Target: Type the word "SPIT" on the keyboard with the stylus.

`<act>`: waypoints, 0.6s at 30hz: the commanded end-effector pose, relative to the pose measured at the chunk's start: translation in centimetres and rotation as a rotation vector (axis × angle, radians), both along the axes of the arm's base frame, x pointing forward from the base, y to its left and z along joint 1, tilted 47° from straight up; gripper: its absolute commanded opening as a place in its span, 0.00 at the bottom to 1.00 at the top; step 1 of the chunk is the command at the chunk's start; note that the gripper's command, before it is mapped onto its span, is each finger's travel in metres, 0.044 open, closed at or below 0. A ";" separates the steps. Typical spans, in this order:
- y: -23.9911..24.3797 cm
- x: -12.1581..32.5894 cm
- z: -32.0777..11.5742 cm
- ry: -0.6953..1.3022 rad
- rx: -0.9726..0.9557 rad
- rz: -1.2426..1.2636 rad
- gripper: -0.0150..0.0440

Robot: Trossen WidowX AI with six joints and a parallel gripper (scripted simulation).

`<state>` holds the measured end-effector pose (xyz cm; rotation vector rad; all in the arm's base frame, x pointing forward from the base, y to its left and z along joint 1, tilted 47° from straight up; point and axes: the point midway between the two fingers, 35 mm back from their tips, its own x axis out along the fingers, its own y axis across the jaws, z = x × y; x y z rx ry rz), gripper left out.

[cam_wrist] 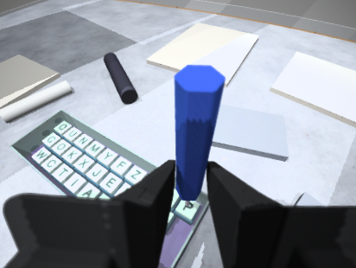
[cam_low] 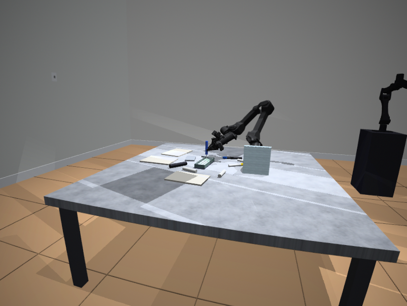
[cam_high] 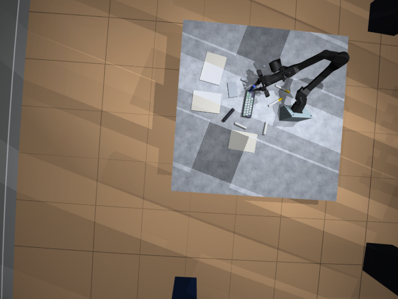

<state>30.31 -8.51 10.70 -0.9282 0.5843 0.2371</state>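
My gripper is shut on the blue stylus, which stands nearly upright between the fingertips. The keyboard lies below it, and the stylus is over its far-end corner. In the wrist view the thin tip shows at the upper part of the P key; whether it touches or presses the key cannot be told. The T and I keys show to the left. The fingers hide several keys, and no S key can be seen.
A black cylinder and a white cylinder lie near the keyboard. A grey slab lies beyond the stylus. Yellow-ended markers lie between keyboard and arm base. Cream pads lie farther out.
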 end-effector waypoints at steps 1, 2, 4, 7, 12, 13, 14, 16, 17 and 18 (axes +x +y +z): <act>-0.1 -0.1 -0.3 0.003 0.001 0.004 0.39; -0.1 -0.1 -0.4 0.003 0.000 0.004 0.39; -0.2 -0.1 -0.4 0.003 0.000 0.004 0.39; -0.2 0.0 -0.5 0.003 0.000 0.004 0.39; -0.4 0.0 -0.6 0.003 0.000 0.004 0.39; -0.4 0.0 -0.7 0.003 0.000 0.004 0.39; -0.4 0.0 -0.7 0.003 0.000 0.004 0.39; -0.5 0.0 -0.7 0.003 0.000 0.004 0.39; -0.5 0.0 -0.8 0.003 0.000 0.004 0.39; -0.5 0.0 -0.7 0.003 0.000 0.004 0.39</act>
